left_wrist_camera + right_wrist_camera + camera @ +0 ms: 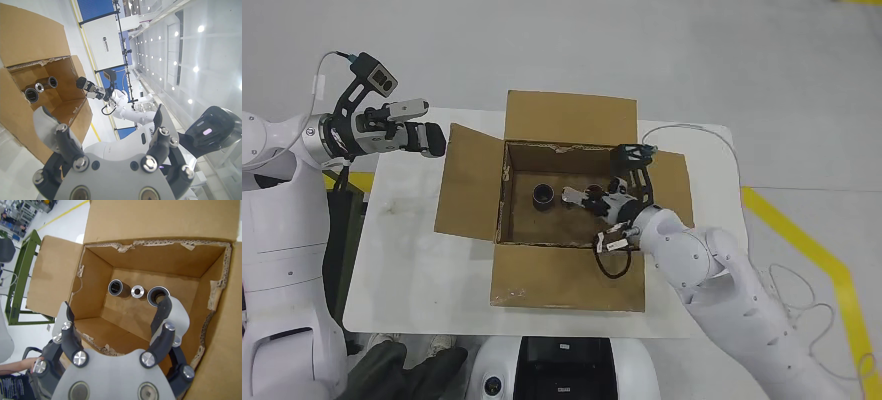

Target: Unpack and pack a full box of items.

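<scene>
Pale grey workshop floor with a yellow line lies all round the white table [402, 260]. The open brown cardboard box [567, 275] stands about midway between the table's left and right edges, with its four flaps folded outward.

On the box floor three metal parts stand on end in a short row: a dark cylinder with a bright rim [115, 288], a small silver bushing with a hole through it [137, 291] just beside it, and a second, wider dark cylinder with a bright rim [156, 294] on the bushing's other side. None of them touches a wall of the box.

My right gripper [116, 301] hangs over the box's opening with its jaws spread wide and nothing between them. One finger crosses the rim of the wider cylinder in my wrist view, but I judge it to be above the part and not on it. My left gripper [100, 108] is held off beyond the table's far left corner, jaws likewise apart and empty, and faces the box from the side.

As for progress, I count three parts in the box and none out on the table (hardly a full box). I cannot say whether this is the emptying or the filling. If it is the emptying, all three have yet to be lifted out, and the wider cylinder looks the likeliest first pick. After that the packing would remain.
</scene>
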Controlling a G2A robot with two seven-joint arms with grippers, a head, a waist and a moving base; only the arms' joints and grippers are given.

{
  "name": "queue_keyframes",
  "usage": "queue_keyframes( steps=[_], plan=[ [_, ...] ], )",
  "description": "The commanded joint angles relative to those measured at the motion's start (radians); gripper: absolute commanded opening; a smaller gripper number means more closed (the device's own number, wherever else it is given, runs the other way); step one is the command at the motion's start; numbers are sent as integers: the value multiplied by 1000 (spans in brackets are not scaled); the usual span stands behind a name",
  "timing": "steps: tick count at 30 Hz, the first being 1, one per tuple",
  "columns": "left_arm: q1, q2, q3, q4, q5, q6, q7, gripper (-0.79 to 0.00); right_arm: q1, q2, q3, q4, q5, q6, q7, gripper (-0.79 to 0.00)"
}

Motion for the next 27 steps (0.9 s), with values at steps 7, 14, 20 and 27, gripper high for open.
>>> queue_keyframes(
  steps=[7, 14, 20, 27],
  plan=[
    [0, 0, 0, 0, 0, 0, 0, 0, 148, -15, -96, 87, -207, -16, 165, 0],
    [0, 0, 0, 0, 0, 0, 0, 0, 211, -37, -172, 161, -321, -20, 241, 0],
    [0, 0, 0, 0, 0, 0, 0, 0, 242, -60, -187, 232, -281, 4, 287, 0],
    [0, 0, 0, 0, 0, 0, 0, 0, 276, -87, -209, 303, -266, 19, 281, 0]
  ],
)
